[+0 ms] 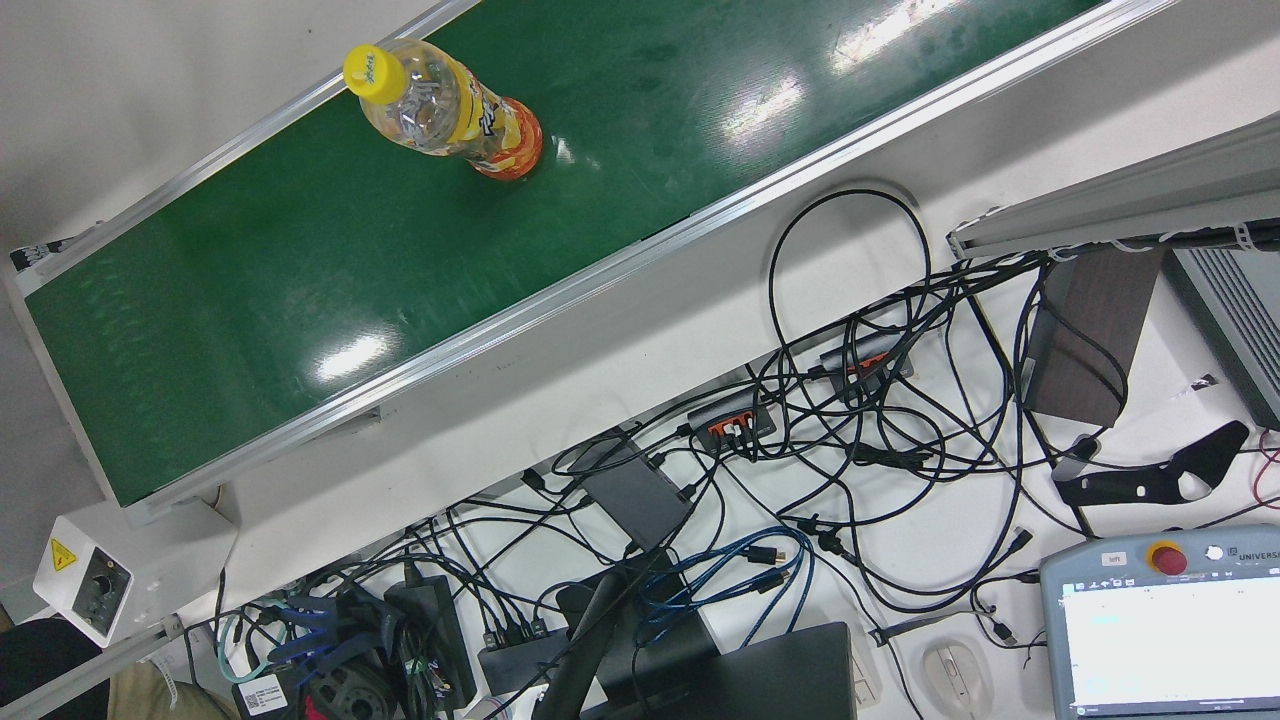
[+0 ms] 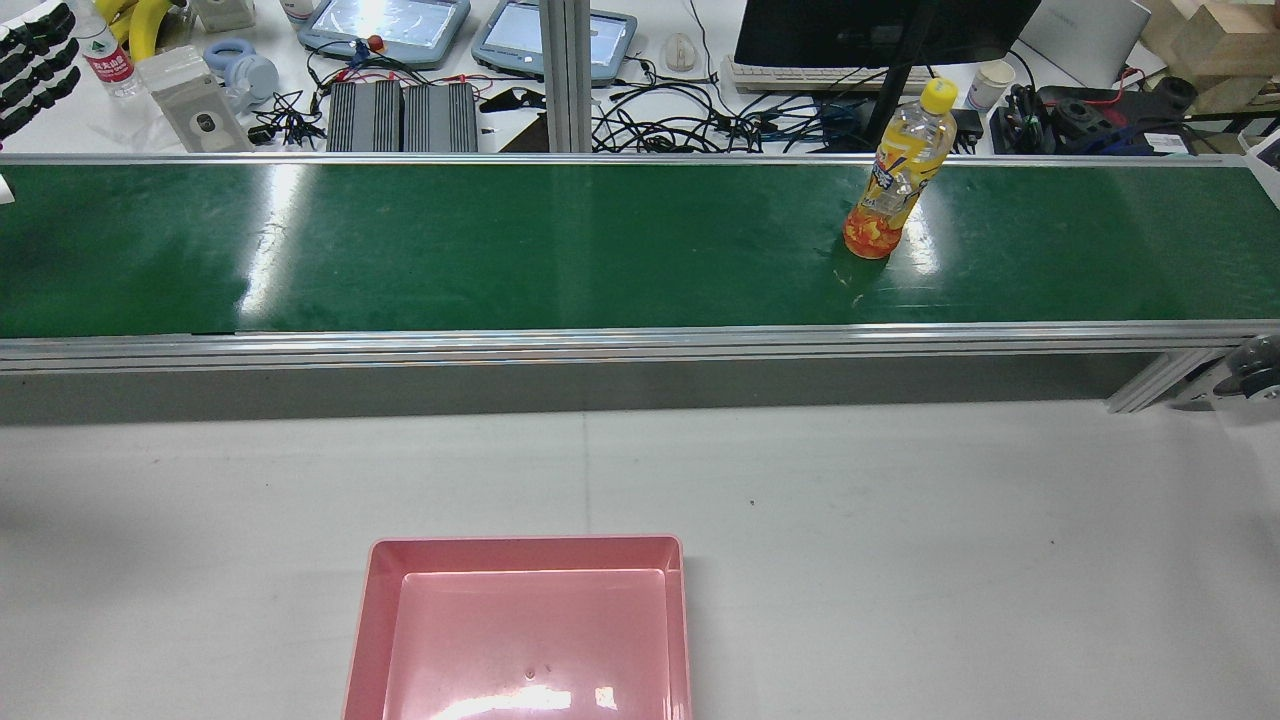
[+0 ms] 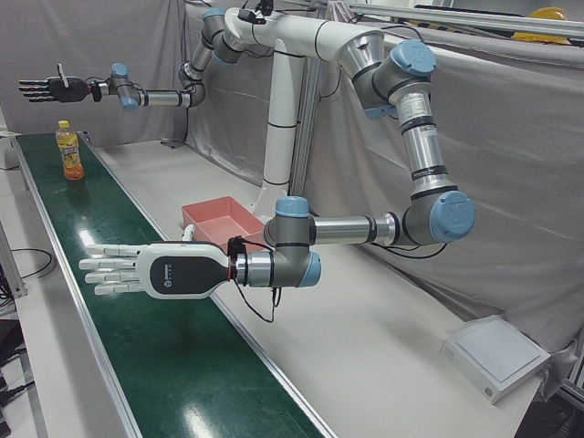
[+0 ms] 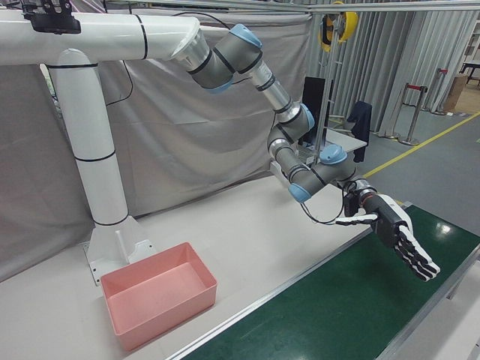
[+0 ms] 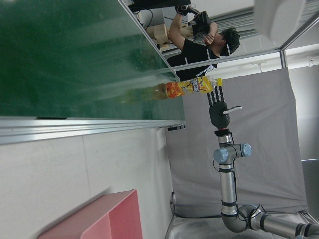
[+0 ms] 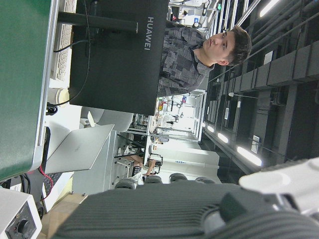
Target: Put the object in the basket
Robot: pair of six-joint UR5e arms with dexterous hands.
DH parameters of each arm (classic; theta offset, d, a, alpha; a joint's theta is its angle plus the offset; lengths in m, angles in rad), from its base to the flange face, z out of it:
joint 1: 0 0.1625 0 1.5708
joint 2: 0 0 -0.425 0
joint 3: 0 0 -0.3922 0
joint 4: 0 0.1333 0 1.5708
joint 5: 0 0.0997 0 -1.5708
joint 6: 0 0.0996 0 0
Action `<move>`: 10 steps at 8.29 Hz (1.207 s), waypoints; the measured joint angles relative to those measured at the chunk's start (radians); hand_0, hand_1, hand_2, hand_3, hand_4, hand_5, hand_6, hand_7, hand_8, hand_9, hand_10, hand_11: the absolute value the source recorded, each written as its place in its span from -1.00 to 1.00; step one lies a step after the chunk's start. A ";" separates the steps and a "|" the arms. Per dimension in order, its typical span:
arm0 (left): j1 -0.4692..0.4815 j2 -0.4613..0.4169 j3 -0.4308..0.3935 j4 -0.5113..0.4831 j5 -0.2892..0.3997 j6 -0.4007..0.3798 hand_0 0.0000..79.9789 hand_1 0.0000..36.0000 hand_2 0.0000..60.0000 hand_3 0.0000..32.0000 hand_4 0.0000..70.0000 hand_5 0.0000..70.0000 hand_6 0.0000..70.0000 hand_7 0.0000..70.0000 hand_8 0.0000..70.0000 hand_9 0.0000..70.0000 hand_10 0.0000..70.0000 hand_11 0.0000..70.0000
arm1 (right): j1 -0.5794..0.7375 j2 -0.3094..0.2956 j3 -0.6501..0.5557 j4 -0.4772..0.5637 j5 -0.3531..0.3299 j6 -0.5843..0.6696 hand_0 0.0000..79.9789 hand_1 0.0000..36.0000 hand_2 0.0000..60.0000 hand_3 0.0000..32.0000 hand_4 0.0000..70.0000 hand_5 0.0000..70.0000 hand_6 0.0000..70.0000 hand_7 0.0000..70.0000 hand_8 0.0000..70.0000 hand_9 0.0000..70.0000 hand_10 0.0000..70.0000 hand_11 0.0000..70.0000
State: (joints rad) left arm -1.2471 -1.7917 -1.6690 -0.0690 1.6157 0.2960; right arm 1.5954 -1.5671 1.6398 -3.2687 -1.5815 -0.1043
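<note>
A clear bottle with a yellow cap and an orange-yellow label stands upright on the green conveyor belt, toward the robot's right. It also shows in the front view and the left-front view. The pink basket is empty and sits on the white table in front of the belt. My right hand is open, fingers flat, in the air above and beside the bottle. My left hand is open and empty, fingers stretched flat over the belt, far from the bottle; it also shows in the right-front view.
A desk beyond the belt carries a monitor, teach pendants and tangled cables. A person stands past the belt's end. The white pedestal stands behind the basket.
</note>
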 measured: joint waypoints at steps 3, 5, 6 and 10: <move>0.000 0.000 0.000 0.000 0.000 0.000 0.65 -0.56 -1.00 -1.00 -0.77 -0.94 -1.00 -1.00 -1.00 -1.00 -1.00 -1.00 | 0.000 -0.001 0.000 0.000 0.000 0.001 -1.00 -1.00 -1.00 -1.00 -1.00 -1.00 -1.00 -1.00 -1.00 -1.00 -1.00 -1.00; 0.000 0.000 0.000 0.000 0.000 0.000 0.67 -0.55 -1.00 -1.00 -0.77 -0.95 -1.00 -1.00 -1.00 -1.00 -1.00 -1.00 | 0.000 -0.001 0.000 0.000 0.000 0.000 -1.00 -1.00 -1.00 -1.00 -1.00 -1.00 -1.00 -1.00 -1.00 -1.00 -1.00 -1.00; 0.000 -0.001 0.000 0.000 0.000 0.000 0.65 -0.56 -1.00 -1.00 -0.77 -0.94 -1.00 -1.00 -1.00 -1.00 -1.00 -1.00 | 0.000 -0.001 0.000 0.000 0.000 0.000 -1.00 -1.00 -1.00 -1.00 -1.00 -1.00 -1.00 -1.00 -1.00 -1.00 -1.00 -1.00; 0.000 -0.001 -0.001 0.000 0.000 0.000 0.66 -0.55 -1.00 -1.00 -0.77 -0.95 -1.00 -1.00 -1.00 -1.00 -1.00 -1.00 | 0.000 0.000 0.000 0.001 0.000 0.001 -1.00 -1.00 -1.00 -1.00 -1.00 -1.00 -1.00 -1.00 -1.00 -1.00 -1.00 -1.00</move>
State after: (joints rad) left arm -1.2471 -1.7932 -1.6695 -0.0690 1.6158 0.2961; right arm 1.5953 -1.5674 1.6398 -3.2679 -1.5815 -0.1038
